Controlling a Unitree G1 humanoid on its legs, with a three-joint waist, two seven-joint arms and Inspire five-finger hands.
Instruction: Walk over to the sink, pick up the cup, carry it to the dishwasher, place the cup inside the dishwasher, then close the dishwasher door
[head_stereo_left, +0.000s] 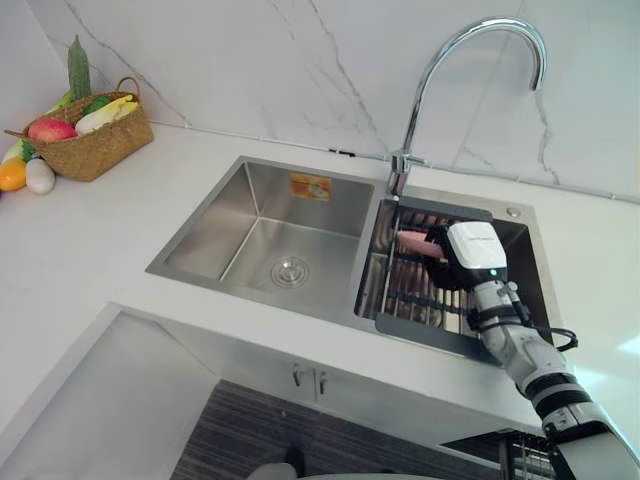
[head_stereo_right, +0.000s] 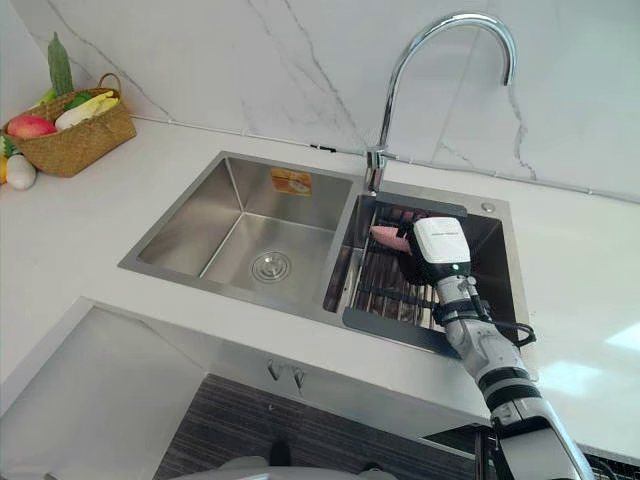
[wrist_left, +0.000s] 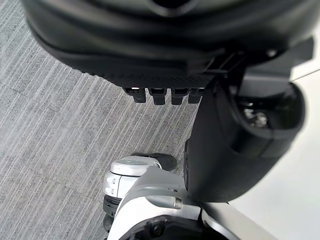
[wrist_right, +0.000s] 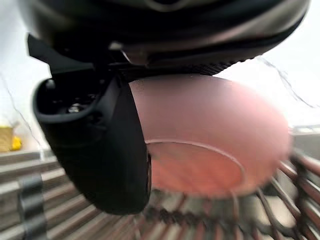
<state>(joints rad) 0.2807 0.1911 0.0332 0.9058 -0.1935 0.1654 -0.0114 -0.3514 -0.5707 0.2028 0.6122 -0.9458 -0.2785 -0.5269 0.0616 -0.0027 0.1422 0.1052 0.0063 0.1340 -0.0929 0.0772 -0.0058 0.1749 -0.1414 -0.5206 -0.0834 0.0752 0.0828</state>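
The right arm (head_stereo_left: 528, 358) comes in from the lower right corner of the eye views and reaches up and leftward toward the frame's centre right, forearm stretched out nearly straight. Its wrist is bent a little, so the right hand (head_stereo_left: 468, 254) lies with its white-covered back turned up. In the right wrist view the dark thumb (wrist_right: 100, 150) stands at the left of the frame, curled against the side of the pink cup (wrist_right: 215, 130), which sits tight under the palm.

The left hand (wrist_left: 165, 50) takes up the top of the left wrist view, hanging downward. Its fingertips (wrist_left: 159, 95) show in a short, even row at upper centre, relaxed, with the thumb (wrist_left: 235, 145) straight at the right, holding nothing.
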